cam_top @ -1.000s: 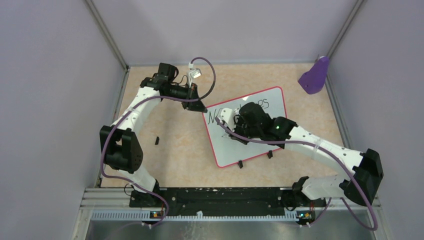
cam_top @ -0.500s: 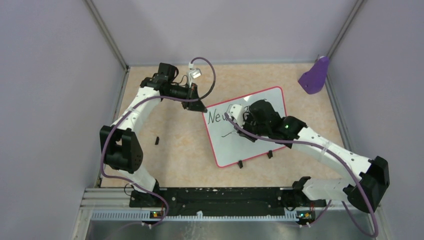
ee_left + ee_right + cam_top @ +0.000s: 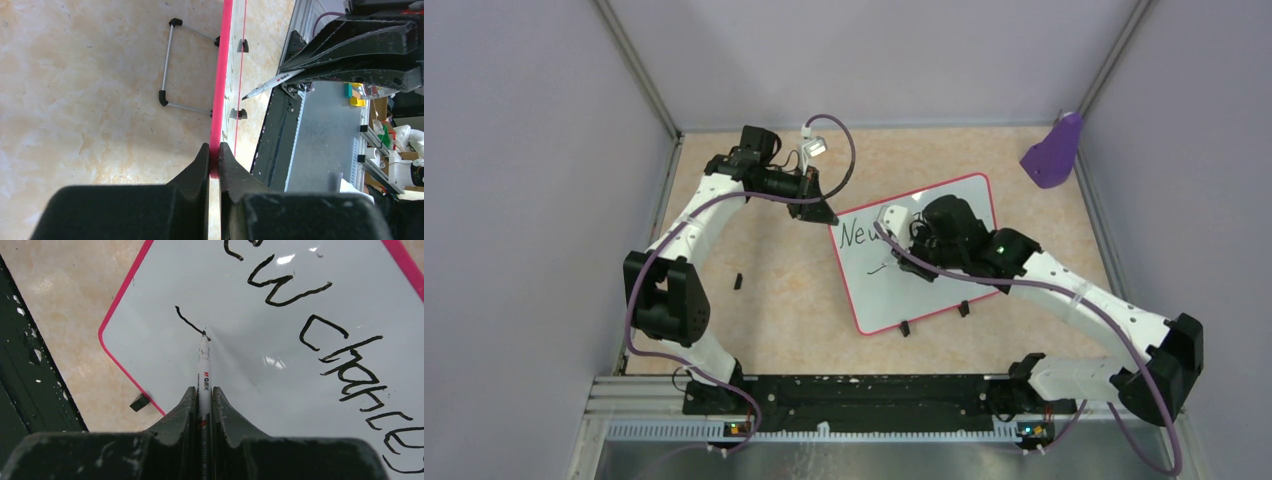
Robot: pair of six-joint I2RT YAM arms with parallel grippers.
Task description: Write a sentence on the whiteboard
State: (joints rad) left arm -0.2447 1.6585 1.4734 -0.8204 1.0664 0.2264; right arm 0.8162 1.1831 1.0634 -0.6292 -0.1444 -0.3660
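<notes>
white pen (image 3: 203,365), pinched by the right gripper (image 3: 202,395), hovers just over the whiteboard (image 3: 240,375) under the sentence (image 3: 856,234); bare space runs toward its right edge. left gripper (image 3: 214,150) pinches its far left corner.

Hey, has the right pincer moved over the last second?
Yes. The right pincer shifted rightward over the whiteboard, uncovering more of the sentence.

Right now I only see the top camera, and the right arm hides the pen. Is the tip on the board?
Observer: No. On the right wrist view the marker tip hovers just over the whiteboard at the end of a short stroke below the first line.
Operator: What does that line say past "New"?
Observer: The sentence continues with "chances".
Operator: Is the left gripper holding anything?
Observer: Left wrist view: the left gripper is shut on the whiteboard's red-pink rim.
</notes>
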